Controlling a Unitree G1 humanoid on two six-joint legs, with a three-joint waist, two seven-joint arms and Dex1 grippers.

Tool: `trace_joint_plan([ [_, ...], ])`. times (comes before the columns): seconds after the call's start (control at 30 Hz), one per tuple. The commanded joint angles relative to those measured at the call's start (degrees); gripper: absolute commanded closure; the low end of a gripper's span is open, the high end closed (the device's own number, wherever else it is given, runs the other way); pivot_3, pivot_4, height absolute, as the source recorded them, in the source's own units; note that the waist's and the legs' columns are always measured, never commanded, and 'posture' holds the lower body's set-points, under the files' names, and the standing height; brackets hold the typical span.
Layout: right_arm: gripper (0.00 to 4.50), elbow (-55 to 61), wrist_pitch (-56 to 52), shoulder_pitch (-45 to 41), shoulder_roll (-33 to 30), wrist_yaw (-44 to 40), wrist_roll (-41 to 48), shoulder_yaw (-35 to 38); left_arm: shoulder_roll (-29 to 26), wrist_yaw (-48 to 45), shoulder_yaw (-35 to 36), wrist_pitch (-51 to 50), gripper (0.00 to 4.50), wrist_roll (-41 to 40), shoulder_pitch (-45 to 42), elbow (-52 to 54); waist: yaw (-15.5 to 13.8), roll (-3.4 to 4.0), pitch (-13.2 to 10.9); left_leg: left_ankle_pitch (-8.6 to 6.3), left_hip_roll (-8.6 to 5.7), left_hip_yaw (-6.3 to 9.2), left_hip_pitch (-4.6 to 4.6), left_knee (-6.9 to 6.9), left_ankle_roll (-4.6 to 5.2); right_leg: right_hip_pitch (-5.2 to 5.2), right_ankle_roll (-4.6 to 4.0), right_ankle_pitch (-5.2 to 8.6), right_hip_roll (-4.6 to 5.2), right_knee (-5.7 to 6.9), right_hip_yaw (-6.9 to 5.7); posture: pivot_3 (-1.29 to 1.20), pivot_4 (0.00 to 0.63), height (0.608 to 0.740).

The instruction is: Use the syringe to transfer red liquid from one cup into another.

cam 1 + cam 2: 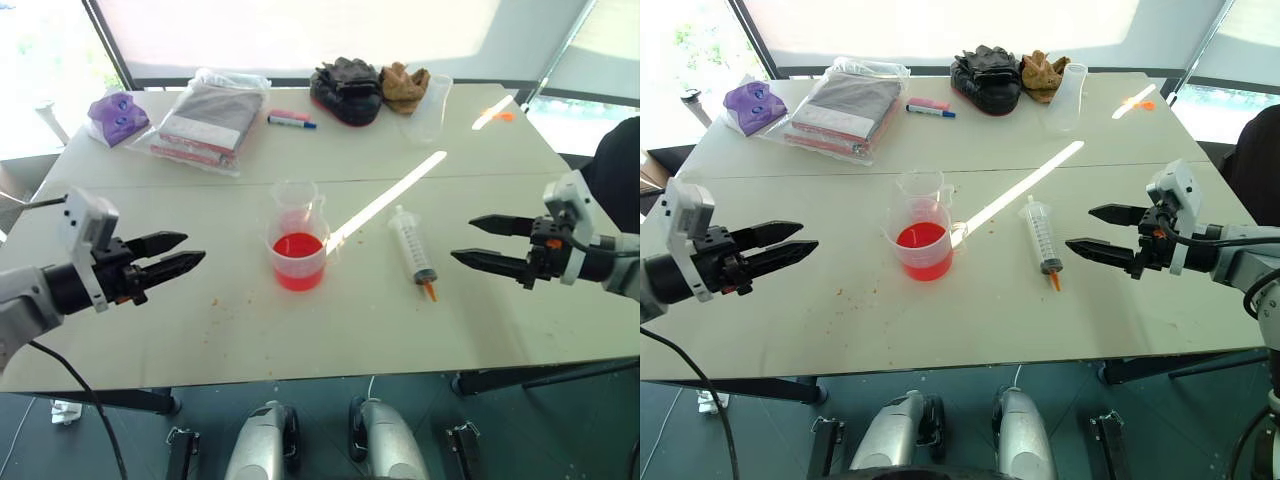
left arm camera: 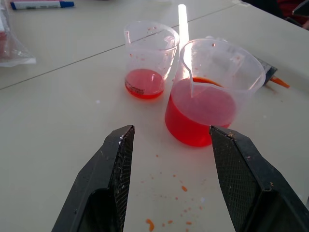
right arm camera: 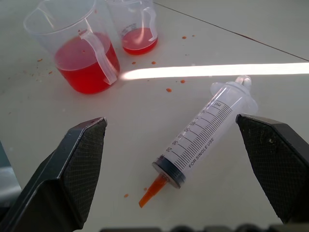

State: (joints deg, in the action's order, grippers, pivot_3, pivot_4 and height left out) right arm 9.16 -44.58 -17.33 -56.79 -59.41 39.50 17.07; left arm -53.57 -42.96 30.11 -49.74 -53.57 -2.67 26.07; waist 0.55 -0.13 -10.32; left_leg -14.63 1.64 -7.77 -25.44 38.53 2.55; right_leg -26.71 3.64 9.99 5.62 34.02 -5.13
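The syringe lies flat on the white table, orange tip toward the front edge, plunger pushed in. To its left stands the wider cup with red liquid in its lower part. The narrower cup stands just behind it and holds a shallow red pool. My right gripper hovers open to the right of the syringe, which lies between its spread fingers in the right wrist view. At the left my left gripper is open too, pointing at the cups, apart from them.
At the table's back lie a bagged bundle, a red-and-blue marker pen, a purple object, black gloves, a brown item and a large clear tumbler. Small orange drops dot the table near the cups.
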Motion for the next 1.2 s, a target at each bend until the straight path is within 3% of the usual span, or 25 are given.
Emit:
trace_joint_plan([
  [0.03,0.03,0.41,0.70,-1.18,0.40,0.63,0.22,0.89,-0.17,0.66,1.43,-0.24,1.92,-1.16,-0.41,1.60,0.00,0.00,0.00,0.00,0.00,0.00,0.00,0.00,0.00,0.00,0.00,0.00,0.00,0.00,0.00,0.00,0.150,0.740],
  [0.57,0.03,-1.79,1.18,-4.13,1.31,2.38,-1.27,-0.41,-0.03,2.54,0.85,0.05,1.92,-2.10,-1.67,1.17,-0.02,0.00,0.00,0.01,-0.01,-0.02,0.01,0.01,0.00,0.03,0.01,0.00,-0.05,0.03,-0.01,0.00,0.150,0.740],
  [1.0,0.03,-3.70,-6.63,-10.56,0.00,5.49,-2.28,-4.62,-0.21,1.19,-0.27,0.73,1.92,0.02,-2.87,0.31,-0.04,0.00,0.00,0.03,-0.02,-0.04,0.03,0.04,0.00,0.04,0.01,-0.01,-0.10,0.08,0.00,0.00,0.150,0.740],
  [1.1,0.03,-5.47,-11.80,-15.29,0.11,7.86,-2.58,-6.53,-0.53,0.76,-0.38,1.23,1.92,0.87,-2.94,0.21,0.06,0.00,0.00,0.02,-0.02,-0.05,0.03,0.07,0.00,0.05,0.01,-0.01,-0.10,0.08,0.00,0.00,0.150,0.740],
  [1.2,0.03,-9.47,-22.93,-25.85,1.56,12.45,-4.27,-11.97,-2.81,-1.87,-1.62,2.85,1.92,2.85,-5.39,-2.00,0.32,0.01,0.00,0.02,-0.01,-0.07,0.02,0.16,0.00,0.01,-0.01,-0.02,-0.07,0.16,0.01,0.00,0.150,0.740],
])
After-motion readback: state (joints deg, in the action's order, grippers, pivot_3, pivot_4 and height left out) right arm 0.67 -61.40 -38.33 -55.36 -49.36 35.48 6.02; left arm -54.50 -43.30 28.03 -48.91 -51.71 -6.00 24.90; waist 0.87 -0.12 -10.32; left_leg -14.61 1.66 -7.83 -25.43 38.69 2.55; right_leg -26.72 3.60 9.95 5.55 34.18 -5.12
